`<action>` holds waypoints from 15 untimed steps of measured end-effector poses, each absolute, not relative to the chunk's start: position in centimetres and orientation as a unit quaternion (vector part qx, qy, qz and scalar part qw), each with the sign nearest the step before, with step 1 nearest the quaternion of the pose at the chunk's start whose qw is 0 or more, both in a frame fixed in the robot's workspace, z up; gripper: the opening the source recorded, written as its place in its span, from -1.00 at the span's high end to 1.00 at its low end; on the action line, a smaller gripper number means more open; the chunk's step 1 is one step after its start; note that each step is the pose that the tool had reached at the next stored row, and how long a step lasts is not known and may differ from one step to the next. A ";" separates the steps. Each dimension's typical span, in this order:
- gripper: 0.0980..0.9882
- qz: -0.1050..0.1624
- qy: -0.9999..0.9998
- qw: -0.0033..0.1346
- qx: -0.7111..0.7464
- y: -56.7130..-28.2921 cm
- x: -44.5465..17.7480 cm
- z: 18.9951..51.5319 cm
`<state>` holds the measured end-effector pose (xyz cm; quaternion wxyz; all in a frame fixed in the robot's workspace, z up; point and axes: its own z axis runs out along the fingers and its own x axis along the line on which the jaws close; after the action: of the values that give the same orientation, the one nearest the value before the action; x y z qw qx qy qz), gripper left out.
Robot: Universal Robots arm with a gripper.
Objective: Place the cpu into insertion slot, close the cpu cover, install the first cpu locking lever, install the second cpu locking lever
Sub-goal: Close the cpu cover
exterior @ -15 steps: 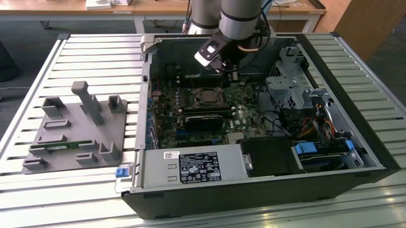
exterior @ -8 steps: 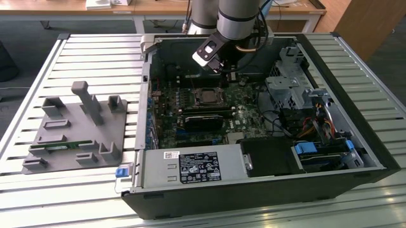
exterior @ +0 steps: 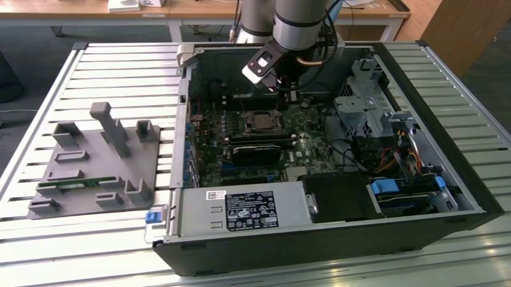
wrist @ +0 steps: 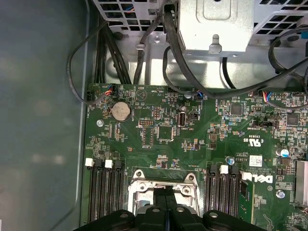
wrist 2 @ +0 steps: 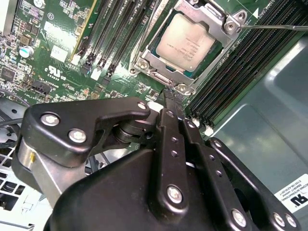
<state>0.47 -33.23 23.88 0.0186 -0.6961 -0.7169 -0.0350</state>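
The cpu, a tan-silver square chip, lies in the insertion slot on the green board. The silver cpu cover lies flat around it, the chip showing through its window. My gripper is shut, with its black fingertips pressed together at the corner of the cover's frame; nothing is visible between them. A thin metal locking lever sticks out sideways from the far corner of the socket. In the first wrist view my gripper stands over the cover's frame. In the exterior view my gripper hangs just behind the socket.
The open computer case stands on a slatted table. Black memory slots flank the socket on both sides. A drive cage and cables crowd the exterior view's right. A grey parts fixture sits beside the case.
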 end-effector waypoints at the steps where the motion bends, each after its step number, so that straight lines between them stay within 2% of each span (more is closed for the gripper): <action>1: 0.98 -0.035 -0.717 0.019 -0.696 -33.2 0.5 23.9; 15: 0.98 -0.035 -0.717 0.018 -0.696 -33.2 -1.3 23.5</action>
<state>-1.28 -33.23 23.49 0.0183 -0.6961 -0.7169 -0.0347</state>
